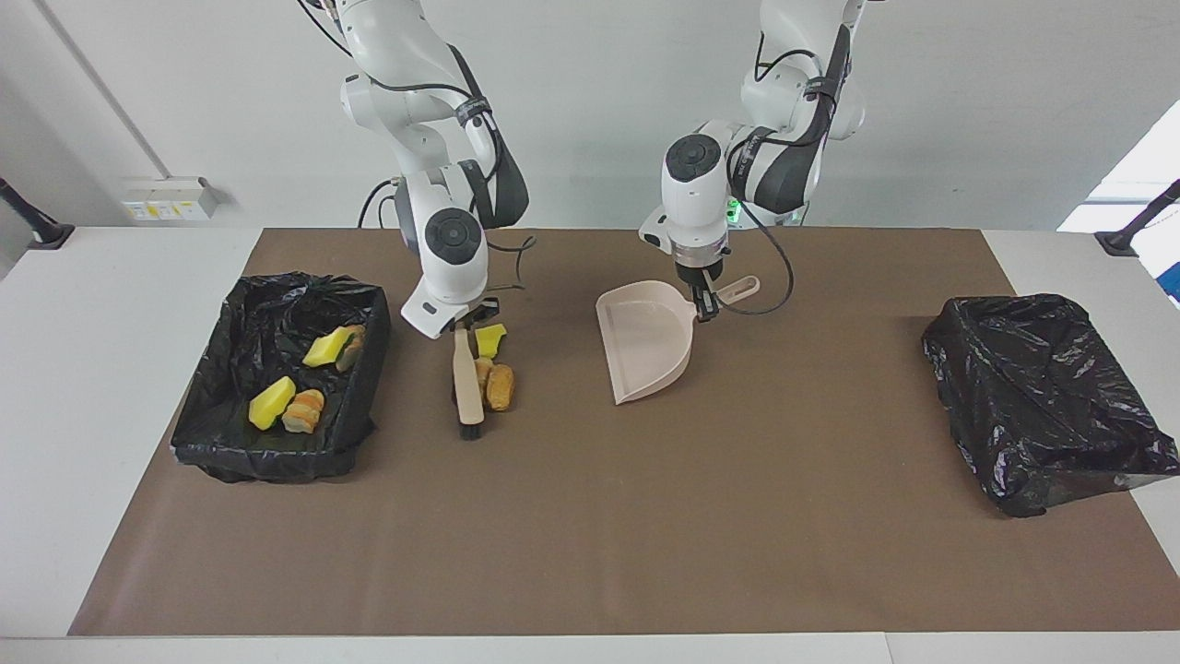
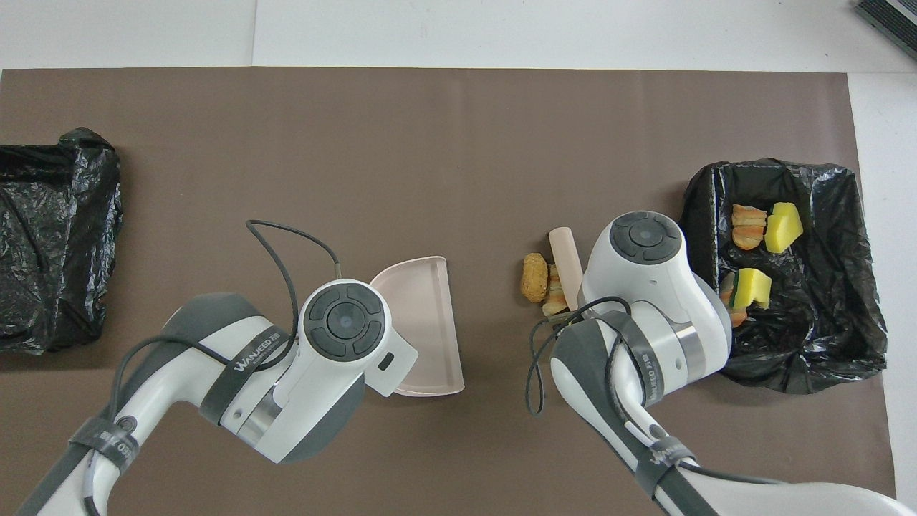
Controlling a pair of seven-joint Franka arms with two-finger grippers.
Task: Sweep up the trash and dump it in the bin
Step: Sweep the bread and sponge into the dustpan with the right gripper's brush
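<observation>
Three scraps of trash [image 1: 494,367] lie loose on the bench [image 1: 590,516], beside the brush [image 1: 466,380] on the side toward the dustpan [image 1: 647,337]; four more already sit in the bin [image 1: 221,443] at the right arm's end. Your right claw [image 1: 464,325] grips the brush by its handle, bristles down on the bench. Your left claw [image 1: 705,302] is closed on the dustpan's handle, with the pan's mouth open toward the scraps but well apart from them. You look to be mid-sweep. Next, bring pan and pile together, then push the scraps over the pan's lip. A second bin [image 1: 1046,406] sits unused at the left arm's end.
</observation>
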